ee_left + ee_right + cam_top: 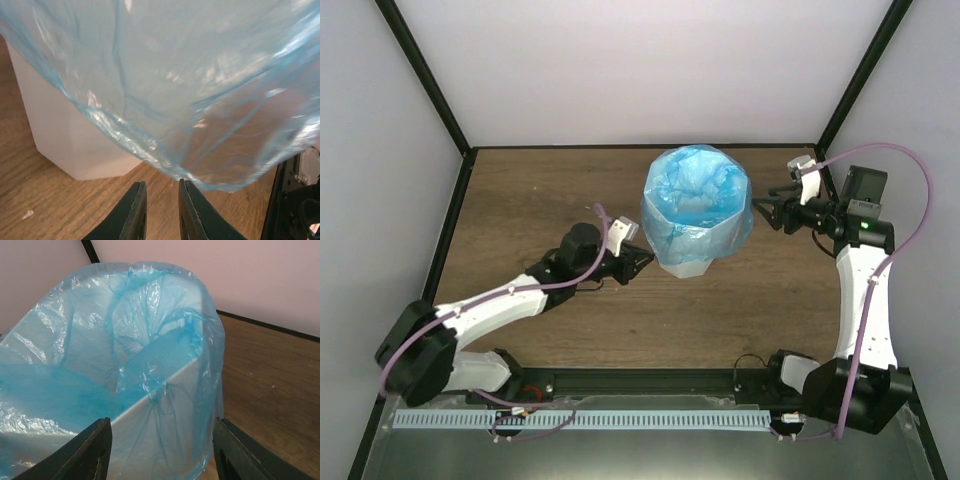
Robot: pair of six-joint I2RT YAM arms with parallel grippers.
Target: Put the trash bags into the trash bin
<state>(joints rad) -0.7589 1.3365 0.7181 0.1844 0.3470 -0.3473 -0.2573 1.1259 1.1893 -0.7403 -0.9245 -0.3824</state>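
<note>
Left gripper (pixel 161 210): narrowly parted, empty.
Right gripper (pixel 161 427): partly open.
Thin light-blue film bag (pixel 698 200): judged limp, slippery; best pinched at hem.
White faceted plastic bin (pixel 65 135): judged rigid.

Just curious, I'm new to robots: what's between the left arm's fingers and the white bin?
In the left wrist view, only bare wooden table separates the left fingers from the trash bin; the hem of the blue trash bag hangs above it.

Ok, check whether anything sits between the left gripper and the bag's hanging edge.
Nothing visible does. The left gripper points at the loose hem of the trash bag, which is draped outside the trash bin, with only air between.
</note>
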